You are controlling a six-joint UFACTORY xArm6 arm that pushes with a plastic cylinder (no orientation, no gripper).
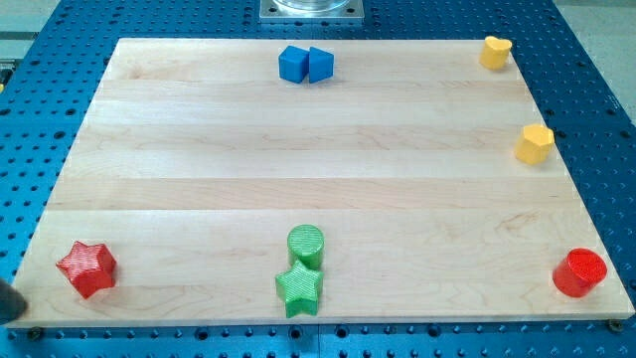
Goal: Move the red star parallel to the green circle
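Observation:
The red star [87, 268] lies near the board's bottom left corner. The green circle [306, 245] stands at the bottom middle, touching the green star [299, 288] just below it. A dark shape at the view's left edge, over the board's bottom left corner and left of the red star, appears to be my rod. Its tip [20, 314] is a short way left of and slightly below the red star, not touching it.
Two blue blocks [306, 65] sit together at the top middle. A yellow block [496, 52] is at the top right corner and another yellow block [535, 144] is on the right side. A red circle [579, 272] is at the bottom right. The wooden board [318, 159] rests on a blue perforated table.

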